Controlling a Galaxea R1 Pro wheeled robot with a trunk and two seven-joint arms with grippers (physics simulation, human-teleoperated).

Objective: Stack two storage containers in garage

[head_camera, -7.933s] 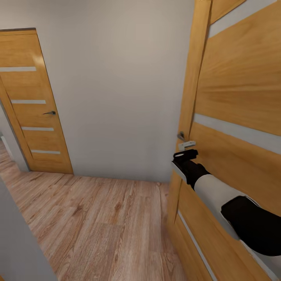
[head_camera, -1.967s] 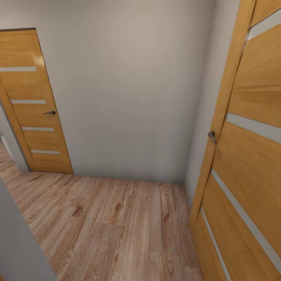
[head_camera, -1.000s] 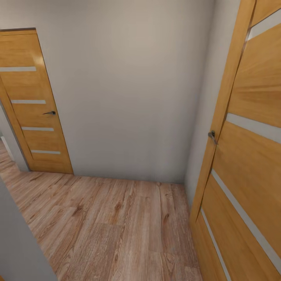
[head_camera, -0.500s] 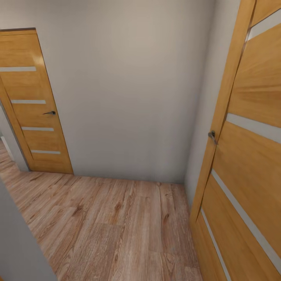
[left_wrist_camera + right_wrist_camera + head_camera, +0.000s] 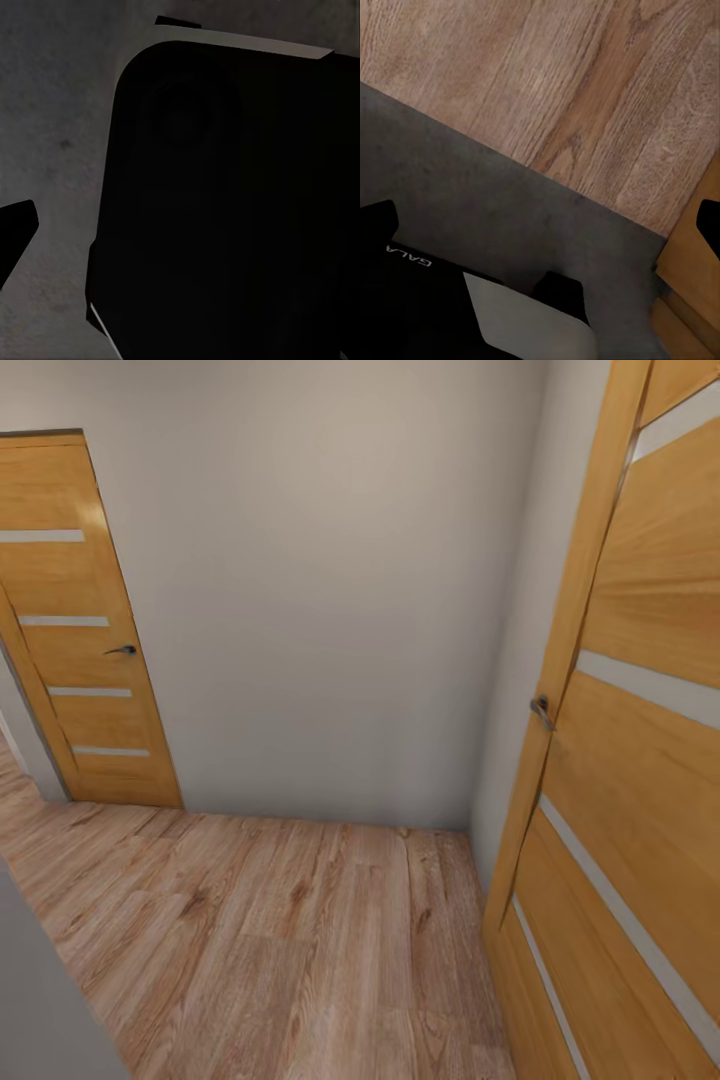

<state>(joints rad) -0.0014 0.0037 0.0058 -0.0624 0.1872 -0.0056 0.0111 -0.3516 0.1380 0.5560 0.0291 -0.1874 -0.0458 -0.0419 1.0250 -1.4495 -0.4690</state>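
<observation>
Soft, even light in the head view with wide-angle slant; left wrist view dim and murky.

A plain grey wall meets a light wood-plank floor, with a closed honey-coloured door at the left and another such door, metal-handled, close at the right.

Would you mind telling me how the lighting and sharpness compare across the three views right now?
Head view: evenly lit and sharp, with a bright patch of glare on the far door and straight edges leaning as if wide-angle. Left wrist view: very dark, a black shape against dim mottled grey. Right wrist view: the wood floor is well lit, its grain crisp.
</observation>
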